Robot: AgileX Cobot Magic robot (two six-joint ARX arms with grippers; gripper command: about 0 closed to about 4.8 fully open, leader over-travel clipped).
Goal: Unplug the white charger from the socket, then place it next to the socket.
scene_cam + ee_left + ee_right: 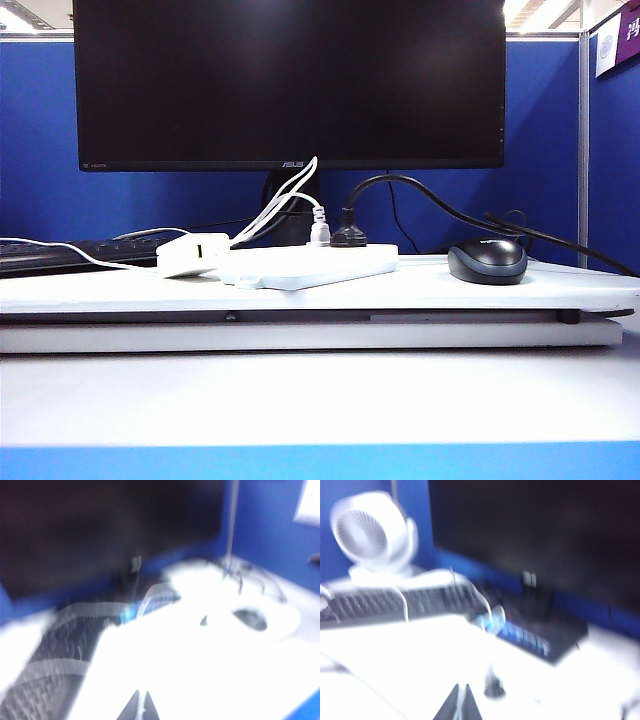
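Wrist views blurred; both tools point(140, 706) point(460, 704) pinched together.

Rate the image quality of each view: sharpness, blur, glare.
Exterior view: sharp, evenly lit; charger, socket and mouse are crisp. Left wrist view: heavy motion blur, white board blown out; left gripper shows shut at the frame's edge. Right wrist view: blurred too, fan and keyboard readable, right gripper shut.

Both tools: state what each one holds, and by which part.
Nothing is held. The left tool and right tool are shut and empty; the white block charger lies beside the socket.
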